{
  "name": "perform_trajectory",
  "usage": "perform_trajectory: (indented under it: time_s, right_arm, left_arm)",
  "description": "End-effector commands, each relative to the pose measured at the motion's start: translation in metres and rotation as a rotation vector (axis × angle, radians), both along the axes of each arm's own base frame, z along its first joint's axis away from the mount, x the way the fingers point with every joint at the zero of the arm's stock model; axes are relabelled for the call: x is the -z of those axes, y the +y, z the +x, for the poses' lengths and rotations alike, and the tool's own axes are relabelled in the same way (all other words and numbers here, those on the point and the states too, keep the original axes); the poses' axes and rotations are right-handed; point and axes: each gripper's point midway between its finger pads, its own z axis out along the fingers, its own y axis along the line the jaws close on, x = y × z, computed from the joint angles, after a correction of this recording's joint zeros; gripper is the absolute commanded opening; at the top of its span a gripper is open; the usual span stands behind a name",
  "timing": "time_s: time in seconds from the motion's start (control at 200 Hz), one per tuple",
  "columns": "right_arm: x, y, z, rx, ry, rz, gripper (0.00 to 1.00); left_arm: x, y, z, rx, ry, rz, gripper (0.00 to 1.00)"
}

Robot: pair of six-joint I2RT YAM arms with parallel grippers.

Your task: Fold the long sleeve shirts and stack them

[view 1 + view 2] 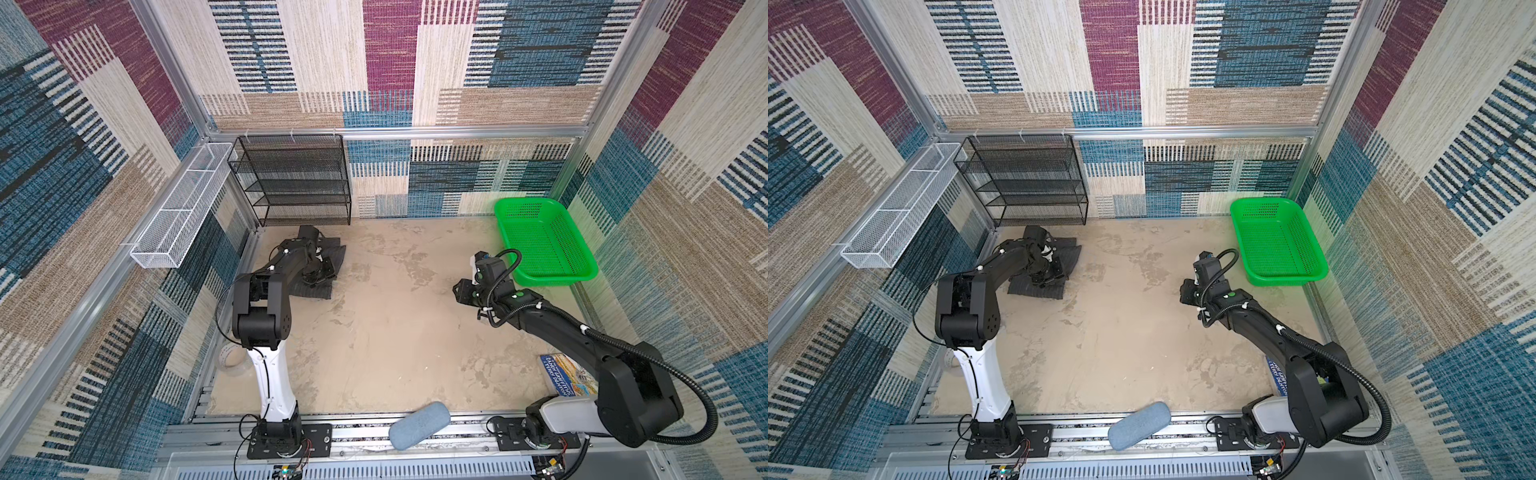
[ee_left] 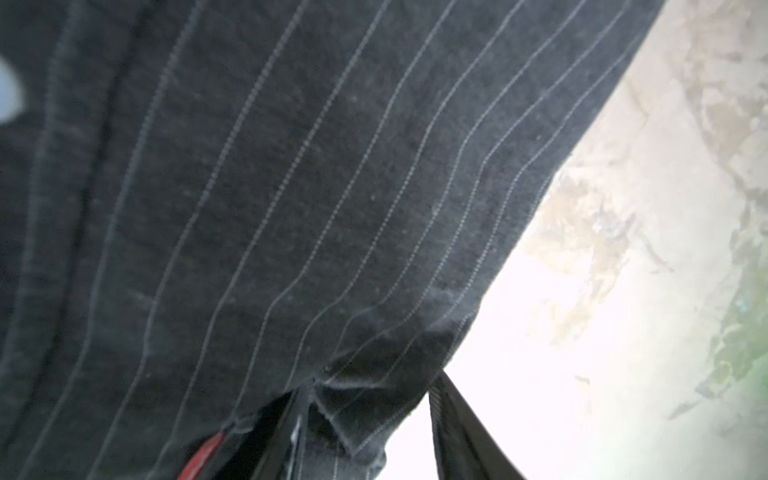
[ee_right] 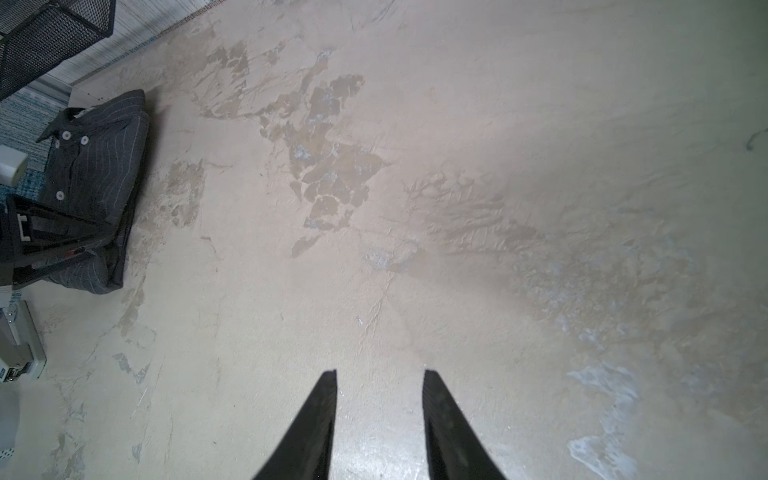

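Blue-grey oblong fabric case (image 1: 419, 424) lies nearest. Far left, by the black mesh rack (image 1: 299, 183), the dark charcoal pinstriped long sleeve shirt (image 3: 95, 166) looks folded. The left gripper (image 2: 365, 386) opens over its edge; the right gripper (image 3: 380, 372) hangs with jaws apart, empty. Final placing seems left.

The long sleeve shirt (image 3: 95, 166), at the left edge of the right wrist view, is dark charcoal grey with thin pale pinstripes and small white buttons (image 3: 66, 135). The same striped cloth fills most of the left wrist view. The table (image 1: 395, 332) is sandy beige, mottled with brown and pale blue patches. At the right in both top views, the basket (image 1: 540, 237) is bright green and perforated. The shelf rack (image 1: 295, 178) is black mesh and the wire tray (image 1: 178, 208) is white mesh. The walls (image 1: 390, 62) carry a patchwork of magenta, blue, cream and tan blocks, many striped. The oval case (image 1: 419, 424) at bottom centre is blue-grey. The right gripper (image 3: 380, 374) has black fingers.
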Motion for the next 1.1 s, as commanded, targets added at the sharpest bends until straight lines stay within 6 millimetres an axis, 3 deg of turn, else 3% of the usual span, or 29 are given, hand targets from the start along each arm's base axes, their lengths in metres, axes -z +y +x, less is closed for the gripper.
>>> perform_trajectory:
  time_s: [0.0, 0.05, 0.13, 0.275, 0.361, 0.516, 0.646, 0.741, 0.886, 1.097]
  right_arm:
    - [-0.012, 0.004, 0.007, -0.001, -0.052, 0.025, 0.38]
    - [-0.016, 0.001, 0.007, 0.007, -0.075, 0.023, 0.42]
    - [-0.022, -0.006, 0.006, 0.030, -0.121, 0.007, 0.58]
    - [-0.038, -0.025, 0.005, 0.070, -0.226, -0.051, 1.00]
    - [-0.053, -0.045, 0.003, 0.124, -0.318, -0.103, 1.00]
    - [-0.071, -0.092, -0.010, 0.271, -0.463, -0.204, 1.00]
    - [-0.063, -0.122, -0.026, 0.356, -0.523, -0.285, 1.00]
    - [-0.052, -0.133, -0.037, 0.367, -0.554, -0.342, 1.00]
    - [-0.038, -0.145, -0.046, 0.389, -0.577, -0.409, 1.00]
    - [-0.022, -0.163, -0.047, 0.408, -0.637, -0.495, 1.00]
  left_arm:
    - [-0.025, -0.010, 0.000, 0.038, -0.049, -0.042, 0.53]
    - [-0.042, -0.015, -0.002, 0.045, -0.091, -0.062, 0.62]
    - [-0.074, -0.022, -0.012, 0.060, -0.167, -0.089, 0.77]
    - [-0.122, -0.020, -0.044, 0.066, -0.325, -0.091, 0.99]
    - [-0.136, -0.004, -0.065, 0.035, -0.408, -0.010, 1.00]
    - [-0.143, 0.034, -0.104, -0.055, -0.541, 0.159, 1.00]
    - [-0.153, 0.059, -0.128, -0.092, -0.678, 0.303, 1.00]
    - [-0.158, 0.075, -0.141, -0.097, -0.774, 0.423, 1.00]
    - [-0.149, 0.083, -0.141, -0.093, -0.862, 0.503, 1.00]
    - [-0.116, 0.078, -0.111, -0.050, -0.889, 0.518, 1.00]
